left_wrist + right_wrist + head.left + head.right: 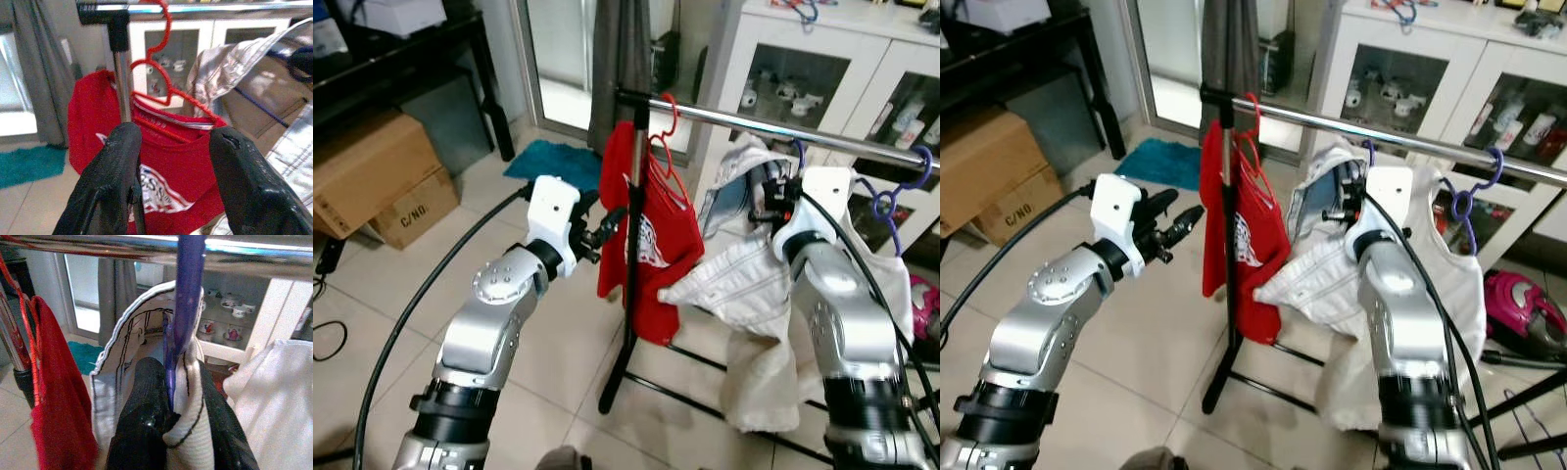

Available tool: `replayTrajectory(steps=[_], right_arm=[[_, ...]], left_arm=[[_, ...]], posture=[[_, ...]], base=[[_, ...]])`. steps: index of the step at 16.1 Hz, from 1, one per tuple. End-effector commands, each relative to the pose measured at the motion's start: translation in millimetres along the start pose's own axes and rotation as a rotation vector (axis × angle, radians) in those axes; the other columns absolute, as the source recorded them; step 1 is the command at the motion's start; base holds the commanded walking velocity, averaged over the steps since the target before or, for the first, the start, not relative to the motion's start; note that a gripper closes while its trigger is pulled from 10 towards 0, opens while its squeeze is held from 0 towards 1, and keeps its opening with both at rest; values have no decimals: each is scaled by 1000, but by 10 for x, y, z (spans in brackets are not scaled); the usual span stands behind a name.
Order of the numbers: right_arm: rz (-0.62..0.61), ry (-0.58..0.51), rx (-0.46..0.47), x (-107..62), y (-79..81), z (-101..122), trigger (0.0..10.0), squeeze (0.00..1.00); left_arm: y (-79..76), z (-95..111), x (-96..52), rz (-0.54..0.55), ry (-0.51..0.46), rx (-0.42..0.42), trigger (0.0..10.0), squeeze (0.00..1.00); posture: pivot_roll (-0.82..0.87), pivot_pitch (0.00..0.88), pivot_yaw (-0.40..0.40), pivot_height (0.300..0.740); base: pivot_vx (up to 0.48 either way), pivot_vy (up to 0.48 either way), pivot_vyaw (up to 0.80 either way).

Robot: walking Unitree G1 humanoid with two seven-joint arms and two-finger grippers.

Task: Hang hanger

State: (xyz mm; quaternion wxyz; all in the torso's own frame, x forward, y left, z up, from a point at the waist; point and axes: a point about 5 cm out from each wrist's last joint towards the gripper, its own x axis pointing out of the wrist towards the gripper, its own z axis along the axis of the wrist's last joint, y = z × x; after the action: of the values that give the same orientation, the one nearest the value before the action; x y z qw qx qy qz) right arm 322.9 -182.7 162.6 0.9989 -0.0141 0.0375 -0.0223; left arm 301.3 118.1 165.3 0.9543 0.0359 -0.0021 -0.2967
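Head stereo pair: looks forward and down from above both arms onto the rail [773,125], red shirt [651,245] and floor. Left wrist view: looks along its tool [171,191] at the red shirt, near. Right wrist view: very close under the rail, facing the cabinet [274,318]. All views share rail and red shirt.

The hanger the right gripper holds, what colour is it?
Purple hanger, clearest in the right wrist view.

A shirt [641,225] is hung from the rail [773,124] at its left end, beside the upright post [631,245]. A second garment [744,294] is draped to its right, before a cabinet [842,78].
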Motion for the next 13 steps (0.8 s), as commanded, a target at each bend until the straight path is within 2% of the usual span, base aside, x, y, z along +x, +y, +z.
replayTrajectory(steps=[1, 4, 7, 9, 10, 13], right_arm=[[-22, -103, -5, 54, -51, 233, 10000, 0], [-19, -102, -9, 175, -42, 290, 10000, 0], [-25, -20, -9, 408, -53, 293, 10000, 0], [-26, 3, -20, 491, -67, 301, 10000, 0], [-37, 33, -38, 602, -104, 324, 10000, 0], [-40, 73, -50, 691, -139, 318, 10000, 0]], left_arm=[[-33, 21, 11, -41, -8, 11, 10000, 0], [-98, 34, 19, -118, -5, 20, 10000, 0], [-175, 46, 34, -208, 8, 30, 10000, 0], [-182, 48, 42, -223, 11, 38, 10000, 0], [-183, 49, 47, -233, 15, 46, 10000, 0], [-182, 46, 44, -244, 21, 47, 10000, 0]], posture=[[28, 0, -23, 740], [28, 0, -23, 740], [24, 0, -16, 740], [23, 0, -12, 740], [25, 0, -10, 740], [24, 0, -7, 740]], base=[[0, 0, 0], [0, 0, 0], [0, 0, 0], [0, 0, 0], [0, 0, 0], [0, 0, 0]])
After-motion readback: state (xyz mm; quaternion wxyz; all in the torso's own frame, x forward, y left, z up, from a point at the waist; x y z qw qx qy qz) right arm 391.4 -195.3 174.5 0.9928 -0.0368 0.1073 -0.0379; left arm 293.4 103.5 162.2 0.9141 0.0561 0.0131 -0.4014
